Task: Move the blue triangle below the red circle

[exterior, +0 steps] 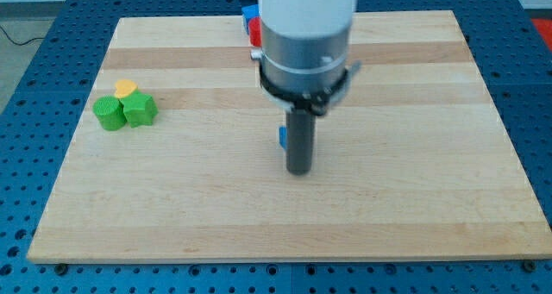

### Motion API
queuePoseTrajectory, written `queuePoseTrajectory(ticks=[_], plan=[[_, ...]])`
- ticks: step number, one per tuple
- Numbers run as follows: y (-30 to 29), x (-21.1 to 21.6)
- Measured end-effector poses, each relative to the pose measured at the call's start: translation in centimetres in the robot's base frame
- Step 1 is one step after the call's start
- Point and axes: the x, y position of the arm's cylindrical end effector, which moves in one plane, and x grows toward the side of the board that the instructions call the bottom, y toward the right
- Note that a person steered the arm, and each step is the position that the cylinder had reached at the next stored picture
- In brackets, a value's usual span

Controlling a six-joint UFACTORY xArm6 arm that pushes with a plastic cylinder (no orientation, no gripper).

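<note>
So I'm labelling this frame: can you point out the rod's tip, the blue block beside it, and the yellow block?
my tip [298, 171]: camera view, rod's very bottom end.
blue block [282, 137]: camera view, sliver showing left of the rod.
yellow block [126, 89]: camera view, top face.

setting: lab bench | evidence: blue perforated table, wooden board, robot arm

White cylindrical arm, grey collar, black clamp ring, dark rod
</note>
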Motion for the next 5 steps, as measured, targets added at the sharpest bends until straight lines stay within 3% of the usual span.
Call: queuePoseTrajectory(ticks=[1,3,4,5], plan=[[0.0,-4.5],[-1.1,-6.8],[-3.1,-10.4],[-2.5,-9.7]])
